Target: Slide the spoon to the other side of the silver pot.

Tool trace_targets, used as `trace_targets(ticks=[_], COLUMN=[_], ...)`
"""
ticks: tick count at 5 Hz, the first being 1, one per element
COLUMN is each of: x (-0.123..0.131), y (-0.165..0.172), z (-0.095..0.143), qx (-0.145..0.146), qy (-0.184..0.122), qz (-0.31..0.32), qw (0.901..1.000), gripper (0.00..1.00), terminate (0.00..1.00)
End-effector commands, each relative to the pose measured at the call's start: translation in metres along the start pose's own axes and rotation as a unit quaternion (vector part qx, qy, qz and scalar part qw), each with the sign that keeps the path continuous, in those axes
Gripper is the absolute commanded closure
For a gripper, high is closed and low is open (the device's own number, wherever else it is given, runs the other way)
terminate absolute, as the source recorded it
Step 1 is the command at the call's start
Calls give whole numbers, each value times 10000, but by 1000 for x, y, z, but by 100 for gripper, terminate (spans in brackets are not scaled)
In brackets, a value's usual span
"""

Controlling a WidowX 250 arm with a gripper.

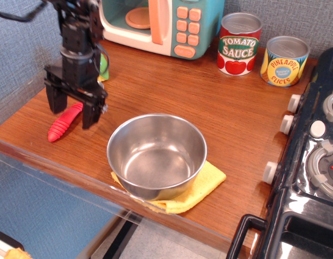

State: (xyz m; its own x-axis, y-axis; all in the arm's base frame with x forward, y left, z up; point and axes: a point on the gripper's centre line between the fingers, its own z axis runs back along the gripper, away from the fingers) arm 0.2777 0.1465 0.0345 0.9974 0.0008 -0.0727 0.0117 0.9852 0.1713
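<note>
The spoon's ribbed red handle (64,122) lies flat on the wooden counter near the front left edge, left of the silver pot (156,154). Its silver bowl is hidden behind my gripper. My gripper (73,108) points down over the upper end of the handle, jaws wide apart, one finger (54,100) on each side of it, and grips nothing. The pot stands upright and empty on a yellow cloth (205,186) near the counter's front edge.
A toy microwave (166,24) stands at the back. A tomato sauce can (239,44) and a pineapple slices can (285,61) stand at the back right. A toy stove (312,162) borders the right side. A green object (104,65) sits behind my gripper.
</note>
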Motion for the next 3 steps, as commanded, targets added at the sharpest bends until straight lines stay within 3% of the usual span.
trace_targets(ticks=[1,3], x=[-7,-3], y=[-1,-5], z=[70,67], qx=[-774,-759], qy=[-1314,-1185], qz=[-104,-271], qw=[9882,9897], gripper=[0,0], terminate=[0,0])
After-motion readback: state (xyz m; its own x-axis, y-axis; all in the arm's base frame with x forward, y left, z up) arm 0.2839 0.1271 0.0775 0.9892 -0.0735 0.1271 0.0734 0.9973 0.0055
